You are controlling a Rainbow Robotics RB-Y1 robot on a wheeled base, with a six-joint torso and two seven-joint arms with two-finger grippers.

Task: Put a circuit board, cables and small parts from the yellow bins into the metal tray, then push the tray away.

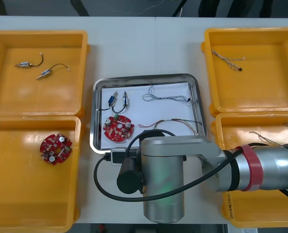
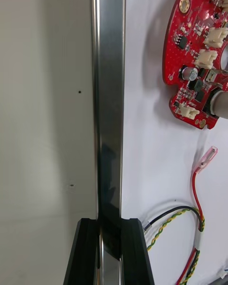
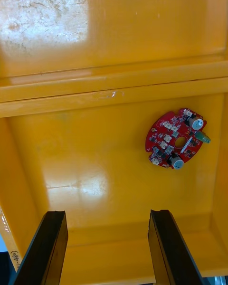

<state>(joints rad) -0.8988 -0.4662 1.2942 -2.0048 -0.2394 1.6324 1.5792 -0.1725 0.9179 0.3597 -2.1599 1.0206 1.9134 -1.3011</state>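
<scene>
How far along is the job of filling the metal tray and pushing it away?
Looks done: the metal tray holds a circuit board, small metal parts and cables. In hand: the right gripper is shut on the tray's near rim. Left: the push away; the tray lies between the yellow bins. The left gripper hangs open over the near left bin, where another board lies.
</scene>
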